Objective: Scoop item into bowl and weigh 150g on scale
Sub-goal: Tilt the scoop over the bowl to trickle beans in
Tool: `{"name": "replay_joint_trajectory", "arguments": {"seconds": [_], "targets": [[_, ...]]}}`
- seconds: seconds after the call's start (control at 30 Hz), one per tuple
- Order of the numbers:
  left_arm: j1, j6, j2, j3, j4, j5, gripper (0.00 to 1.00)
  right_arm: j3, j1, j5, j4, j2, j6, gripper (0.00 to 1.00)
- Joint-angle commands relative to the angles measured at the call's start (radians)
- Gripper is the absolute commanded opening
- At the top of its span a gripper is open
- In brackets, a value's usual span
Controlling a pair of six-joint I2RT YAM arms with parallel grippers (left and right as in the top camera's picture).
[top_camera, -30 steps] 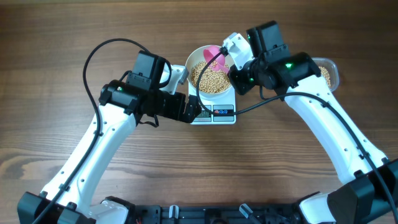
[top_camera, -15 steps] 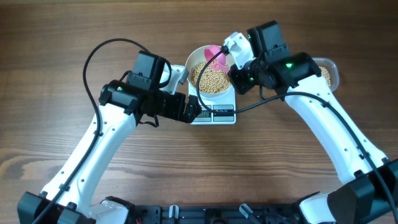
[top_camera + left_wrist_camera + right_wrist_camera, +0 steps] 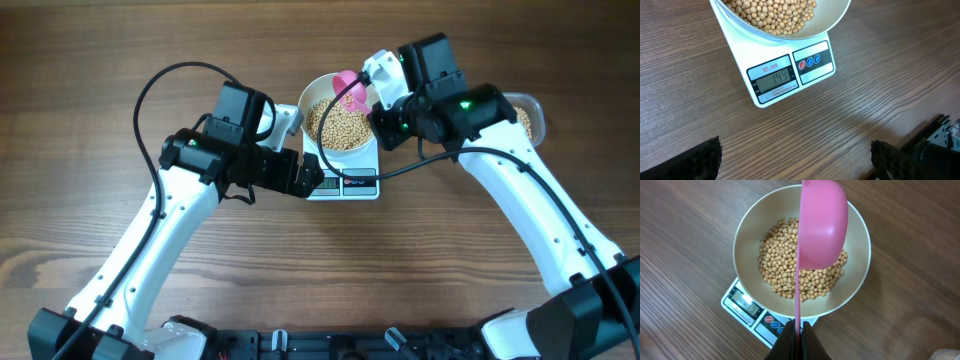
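A white bowl point(image 3: 856, 275) of tan beans point(image 3: 777, 267) stands on the white scale point(image 3: 767, 97). The scale's display reads 149. My right gripper point(image 3: 797, 336) is shut on the thin handle of a pink scoop point(image 3: 822, 220). The scoop hangs over the bowl's far side, turned on edge so its underside shows. My left gripper point(image 3: 795, 162) is open and hovers over bare wood just in front of the scale, with nothing between its fingers. In the overhead view the bowl point(image 3: 312, 95) sits between both arms, the scoop point(image 3: 346, 83) at its far rim.
A clear plastic container point(image 3: 532, 115) with more beans sits at the far right, mostly hidden behind the right arm. A black cable loops over the table at the far left point(image 3: 150, 90). Wooden tabletop surrounds the scale.
The right gripper and pink scoop have edged very slightly toward the far side. The left arm, bowl and scale have not moved.
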Motion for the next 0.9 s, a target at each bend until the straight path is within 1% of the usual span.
{"name": "replay_joint_trajectory", "arguments": {"seconds": [0.0,0.07,0.17,0.23,0.33,0.57,0.73,0.87], "targets": [[0.000,0.015,0.004,0.005,0.002,0.010,1.00,0.025,-0.013,-0.060,0.006,-0.010,0.089,0.04],[0.000,0.015,0.004,0.005,0.002,0.010,1.00,0.025,-0.035,-0.106,0.005,-0.010,0.136,0.04],[0.000,0.015,0.004,0.005,0.002,0.009,1.00,0.025,-0.095,-0.270,0.005,-0.010,0.142,0.04],[0.000,0.015,0.004,0.005,0.002,0.010,1.00,0.025,-0.133,-0.314,0.005,-0.010,0.155,0.04],[0.000,0.015,0.004,0.005,0.002,0.009,1.00,0.025,-0.153,-0.313,0.005,-0.010,0.156,0.04],[0.000,0.015,0.004,0.005,0.002,0.010,1.00,0.025,-0.153,-0.313,0.005,-0.010,0.124,0.04],[0.000,0.015,0.004,0.005,0.002,0.009,1.00,0.025,-0.153,-0.304,0.002,-0.010,0.080,0.04],[0.000,0.015,0.004,0.005,0.002,0.009,1.00,0.025,-0.152,-0.264,-0.003,-0.010,0.061,0.04]]}}
